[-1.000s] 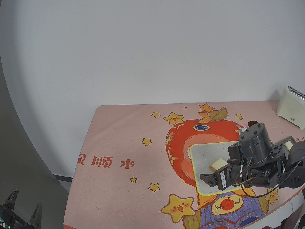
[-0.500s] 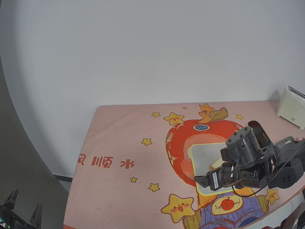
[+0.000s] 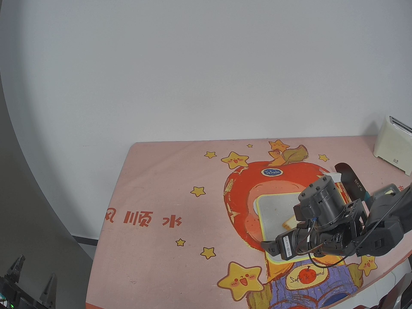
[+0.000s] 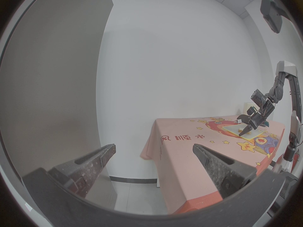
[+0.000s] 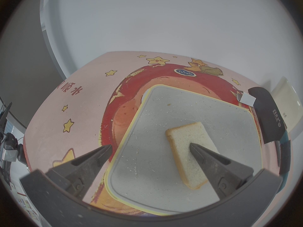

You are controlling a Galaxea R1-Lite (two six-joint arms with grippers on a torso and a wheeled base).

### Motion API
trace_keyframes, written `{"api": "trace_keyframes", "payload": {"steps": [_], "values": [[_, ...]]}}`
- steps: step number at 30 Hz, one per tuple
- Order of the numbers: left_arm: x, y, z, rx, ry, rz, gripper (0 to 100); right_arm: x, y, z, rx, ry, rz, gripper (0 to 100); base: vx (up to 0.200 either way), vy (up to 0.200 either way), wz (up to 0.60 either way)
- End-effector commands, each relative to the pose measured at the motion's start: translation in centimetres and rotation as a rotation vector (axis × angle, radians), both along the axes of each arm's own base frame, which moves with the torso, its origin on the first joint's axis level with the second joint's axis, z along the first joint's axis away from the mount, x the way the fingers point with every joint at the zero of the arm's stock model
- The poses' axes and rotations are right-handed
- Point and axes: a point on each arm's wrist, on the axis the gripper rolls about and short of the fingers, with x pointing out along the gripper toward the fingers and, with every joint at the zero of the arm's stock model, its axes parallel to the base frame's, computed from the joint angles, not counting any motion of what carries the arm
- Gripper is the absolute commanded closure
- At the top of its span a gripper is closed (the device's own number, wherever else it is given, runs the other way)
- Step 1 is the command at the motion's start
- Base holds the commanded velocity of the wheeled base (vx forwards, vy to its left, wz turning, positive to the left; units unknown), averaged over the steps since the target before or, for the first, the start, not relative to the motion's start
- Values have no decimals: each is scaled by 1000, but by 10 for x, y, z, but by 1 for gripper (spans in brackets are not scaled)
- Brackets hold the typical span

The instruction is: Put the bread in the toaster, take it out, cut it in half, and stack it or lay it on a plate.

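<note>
1. One cut half of the bread [image 5: 189, 153] is lying flat on the board [image 5: 148, 126], right under one finger of the right jaws. The other finger is hanging over the board's edge.
2. The right jaws are gaping wide open and gripping nothing, hovering close over the slice.
3. The left jaws are spread wide and empty too, hanging well away off the end of the bench [image 4: 176, 161].
4. The toaster [image 3: 394, 144] is sitting well apart from the right jaws. The slice is looking pretty pale, so I can't tell if the toasting is done.
5. The knife [image 5: 268, 114] is lying just beyond the board, past the right jaws, with nothing gripping it.
6. So I'm guessing the halving is done and this half is still waiting to be plated.
</note>
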Motion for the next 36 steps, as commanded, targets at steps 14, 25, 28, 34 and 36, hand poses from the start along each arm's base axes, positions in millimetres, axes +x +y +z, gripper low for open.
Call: {"api": "trace_keyframes", "payload": {"steps": [14, 25, 28, 34, 36], "values": [[1, 0, -5, 1, 17, 0, 0, 0, 0, -1, -3, 3, 0, 0, 0, 0, 0], [1, 0, -5, 1, 17, 0, 0, 0, 0, -1, -4, 4, 0, 100, 0, 0, 0], [1, 0, -5, 1, 17, 0, 0, 0, 0, -1, -4, 4, 0, 100, 0, 0, 0], [1, 0, -5, 0, 17, 1, 0, -2, 1, -1, -3, 5, 5, 100, 0, 0, 0], [1, 0, -5, 1, 17, 0, 0, -2, 1, -1, -5, 3, 6, 100, 0, 0, 0]]}}
